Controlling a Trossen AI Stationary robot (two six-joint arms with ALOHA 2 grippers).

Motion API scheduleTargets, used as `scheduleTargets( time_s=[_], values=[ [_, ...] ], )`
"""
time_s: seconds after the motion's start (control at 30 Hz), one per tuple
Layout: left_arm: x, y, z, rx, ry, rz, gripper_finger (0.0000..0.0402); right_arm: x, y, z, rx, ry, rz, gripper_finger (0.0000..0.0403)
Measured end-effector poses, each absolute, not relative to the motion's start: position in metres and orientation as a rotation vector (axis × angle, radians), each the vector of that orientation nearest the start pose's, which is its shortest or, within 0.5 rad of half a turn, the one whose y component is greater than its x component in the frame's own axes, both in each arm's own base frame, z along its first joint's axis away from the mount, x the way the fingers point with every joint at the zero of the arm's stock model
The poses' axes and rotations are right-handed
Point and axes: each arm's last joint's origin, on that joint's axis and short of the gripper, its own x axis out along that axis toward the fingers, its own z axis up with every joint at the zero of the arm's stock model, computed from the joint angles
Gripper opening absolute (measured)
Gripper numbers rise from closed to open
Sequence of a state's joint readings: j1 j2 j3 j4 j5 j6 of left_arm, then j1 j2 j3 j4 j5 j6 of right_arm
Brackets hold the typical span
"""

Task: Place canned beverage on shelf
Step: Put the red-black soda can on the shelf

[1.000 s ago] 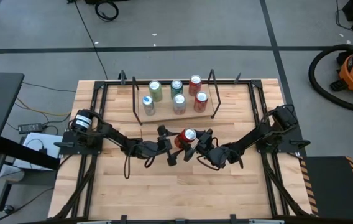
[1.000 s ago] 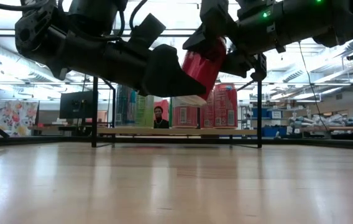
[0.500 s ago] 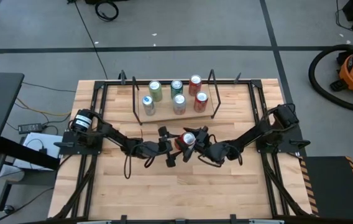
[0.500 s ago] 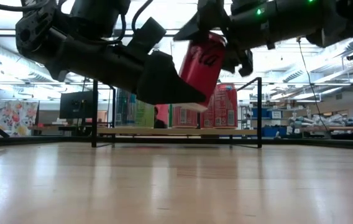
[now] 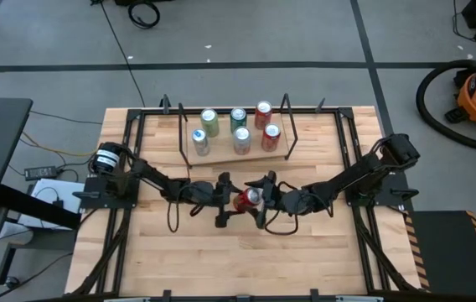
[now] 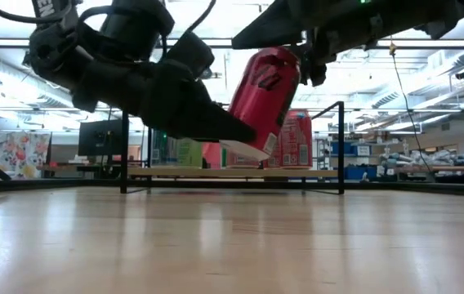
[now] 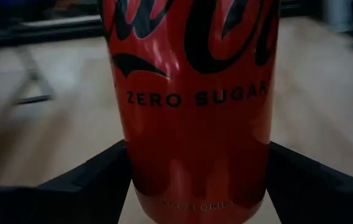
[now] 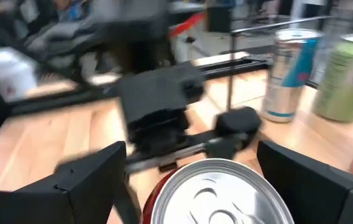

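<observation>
A red Zero Sugar can hangs tilted in the air over the middle of the table, in front of the shelf. The shelf is a light wood plank with black rod uprights and carries several cans. My right gripper reaches in from the table's right and is open around the can's top end. My left gripper reaches in from the table's left, its fingers around the can's lower half. In the low view the can leans with its top to the right. My left gripper has the can's lower half between its two fingers, one on each side. The fingers come from the table's left and lie across the can. The can is clear of the table. My right gripper is open around the can just below its silver lid, one finger on each side. The fingers come from the table's right, slanting down, across the can. The can hangs tilted, its bottom lower and toward the left arm.
The shelf's cans include a blue-silver one and a green one, standing upright close behind the grippers. Black frame rails run along the table's left and right sides. Bare wood lies toward the near edge.
My right gripper has carried the red can toward the table's near edge and a little left, away from the shelf, and the can has tipped further. My left gripper has gone a little toward the table's near edge, and the can's lower half now sits between its fingers.
</observation>
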State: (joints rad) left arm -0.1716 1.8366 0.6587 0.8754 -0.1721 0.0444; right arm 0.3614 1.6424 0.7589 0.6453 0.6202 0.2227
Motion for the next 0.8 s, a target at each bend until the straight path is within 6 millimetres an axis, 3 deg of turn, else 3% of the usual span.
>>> scheduleTargets(
  time_s=[0.23, 0.4, 0.8],
  values=[
    [0.328, -0.032, 0.125, -0.049, 0.320, -0.325, 0.0317, 0.325, 0.091, 0.193, 0.033, 0.348, -0.079, 0.0374],
    [0.328, -0.018, 0.125, -0.112, 0.326, -0.445, 0.0316, 0.333, 0.090, 0.203, 0.000, 0.471, -0.038, 0.0372],
    [0.328, -0.011, 0.128, -0.106, 0.304, -0.502, 0.0323, 0.339, 0.094, 0.225, -0.059, 0.641, -0.016, 0.0321]
  ],
)
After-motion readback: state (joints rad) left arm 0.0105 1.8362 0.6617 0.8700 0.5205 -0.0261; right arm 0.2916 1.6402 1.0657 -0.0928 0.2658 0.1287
